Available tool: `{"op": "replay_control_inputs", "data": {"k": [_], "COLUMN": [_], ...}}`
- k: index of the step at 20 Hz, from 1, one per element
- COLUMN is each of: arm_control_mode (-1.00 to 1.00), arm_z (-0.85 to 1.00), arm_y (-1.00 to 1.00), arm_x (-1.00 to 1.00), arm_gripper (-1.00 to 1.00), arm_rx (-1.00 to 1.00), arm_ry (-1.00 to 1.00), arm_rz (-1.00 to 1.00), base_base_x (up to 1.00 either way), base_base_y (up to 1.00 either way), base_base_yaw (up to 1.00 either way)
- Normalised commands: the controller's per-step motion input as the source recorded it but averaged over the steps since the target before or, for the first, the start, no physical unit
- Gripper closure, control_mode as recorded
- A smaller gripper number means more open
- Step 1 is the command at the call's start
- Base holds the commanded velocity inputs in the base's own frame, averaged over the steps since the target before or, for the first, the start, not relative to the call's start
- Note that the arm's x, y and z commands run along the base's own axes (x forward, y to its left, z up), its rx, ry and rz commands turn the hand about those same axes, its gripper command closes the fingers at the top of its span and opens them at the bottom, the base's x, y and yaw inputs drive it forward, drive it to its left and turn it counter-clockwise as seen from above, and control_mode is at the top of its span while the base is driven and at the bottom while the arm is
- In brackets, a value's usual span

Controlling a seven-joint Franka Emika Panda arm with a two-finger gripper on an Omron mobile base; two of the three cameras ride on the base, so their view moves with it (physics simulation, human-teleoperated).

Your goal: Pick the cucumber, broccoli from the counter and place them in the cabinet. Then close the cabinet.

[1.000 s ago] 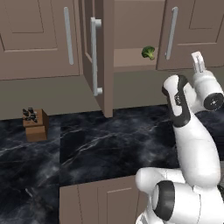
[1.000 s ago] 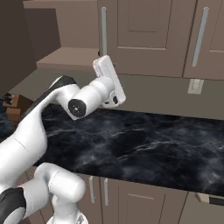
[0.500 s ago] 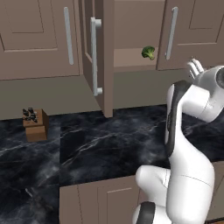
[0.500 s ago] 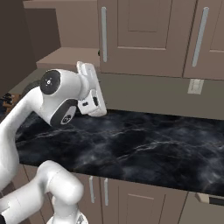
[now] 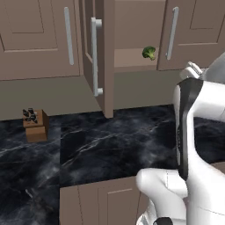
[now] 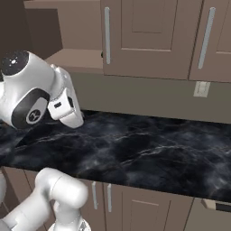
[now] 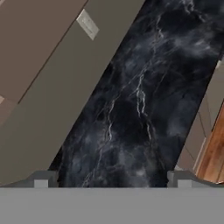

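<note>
— Black marble-look worktop, glossy, veined white, running under the brown wall cabinet. Anything on the inner shelf?

— Broccoli, small and dark green, sitting upright on the brown shelf near its right end, just left of the right door's silver bar handle. Left door swung out toward the camera, edge-on, with its own bar handle facing left.

— And the hand?

— Hand spread wide, nothing between the tips. Two dark fingertips at the bottom of the hand view, far apart, pointed down over bare worktop. Seen from the right base view as a white block tilted downward just above the slab, well left of the wall outlet.

— Anything else about?

— Wooden knife block with dark handles, standing at the worktop's far left against the wall, well apart from the cabinet. Low brown cabinet fronts below the slab. Strip of wooden floor at the right edge of the hand view.
</note>
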Motion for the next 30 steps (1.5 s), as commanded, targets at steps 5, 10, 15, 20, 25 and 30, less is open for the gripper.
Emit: {"op": "replay_control_inputs", "data": {"k": [5,10,15,20,25,30], "arm_control_mode": [-1.00,-1.00,-1.00,-1.00,-1.00,-1.00], "arm_z": [-0.02,0.00,0.19,0.17,0.01,0.00], "arm_y": [0.72,0.91,0.86,0.79,0.76,0.80], "arm_x": [-0.93,-0.67,-0.56,-0.29,0.04,0.21], "arm_gripper": [-1.00,-1.00,-1.00,-1.00,-1.00,-1.00], "arm_rx": [-0.01,-0.05,-0.01,0.00,-0.03,-0.04], "arm_ry": [-0.07,-0.19,-0.22,-0.21,-0.20,-0.20], "arm_rz": [0.09,0.06,0.00,0.00,0.00,0.00], "base_base_x": [0.00,0.00,0.00,0.00,0.00,0.00], "base_base_y": [0.00,0.00,0.00,0.00,0.00,0.00], "base_base_yaw": [0.00,0.00,0.00,0.00,0.00,0.00]}}
